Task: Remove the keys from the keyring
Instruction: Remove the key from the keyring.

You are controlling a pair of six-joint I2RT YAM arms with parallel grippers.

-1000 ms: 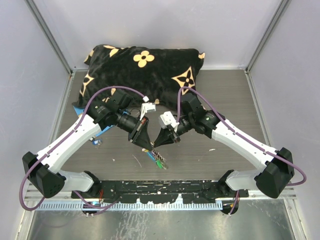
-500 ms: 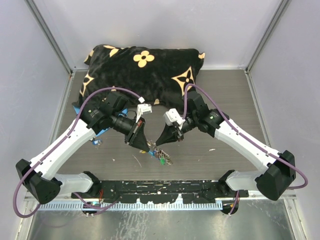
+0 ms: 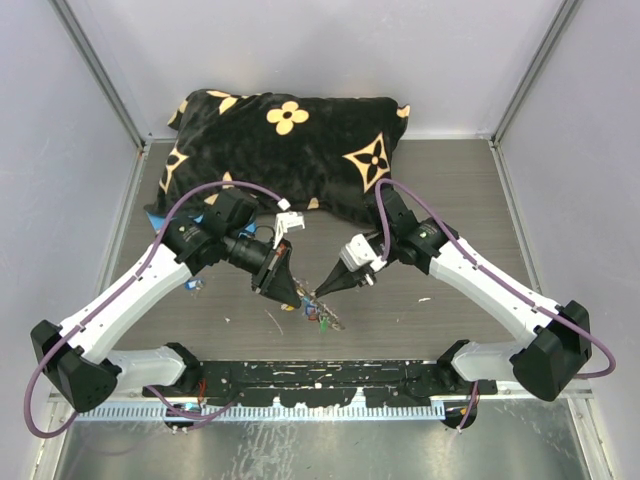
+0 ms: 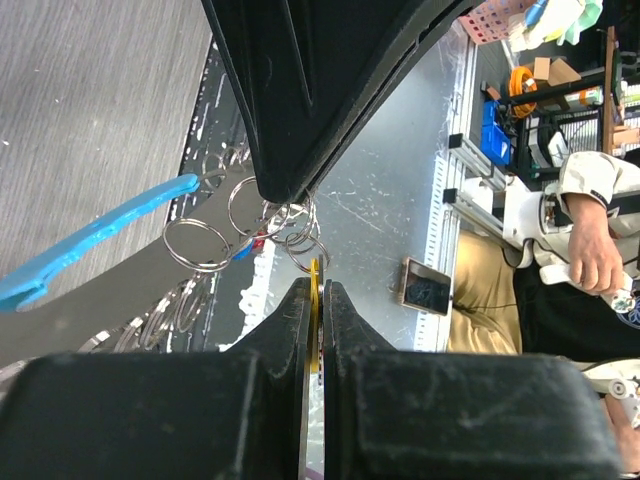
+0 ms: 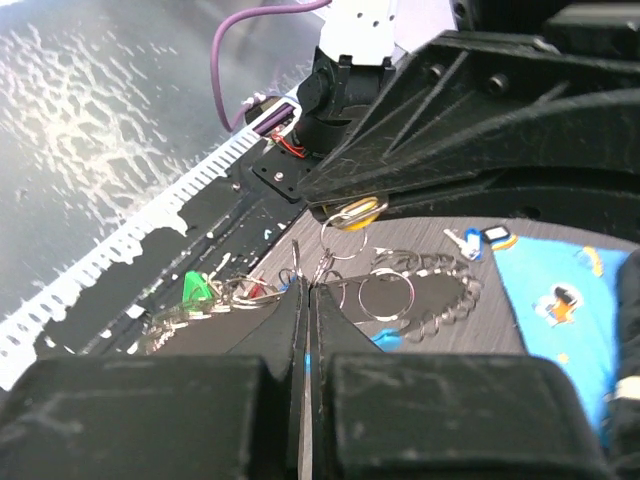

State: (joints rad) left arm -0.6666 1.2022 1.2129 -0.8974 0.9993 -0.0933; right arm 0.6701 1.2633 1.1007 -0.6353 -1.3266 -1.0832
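Meeting tip to tip over the grey wood-grain table, both black grippers are clenched.
The left gripper pinches a thin yellow piece. The right gripper is closed among the grey metal chain-like keyring, with the tiny colour-headed keys just beside its tips.

Overhead, two wrist close-ups, common keyring

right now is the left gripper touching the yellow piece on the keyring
Touching. The left wrist view shows the left gripper shut on the yellow piece, its thin edge pinched between the jaws.
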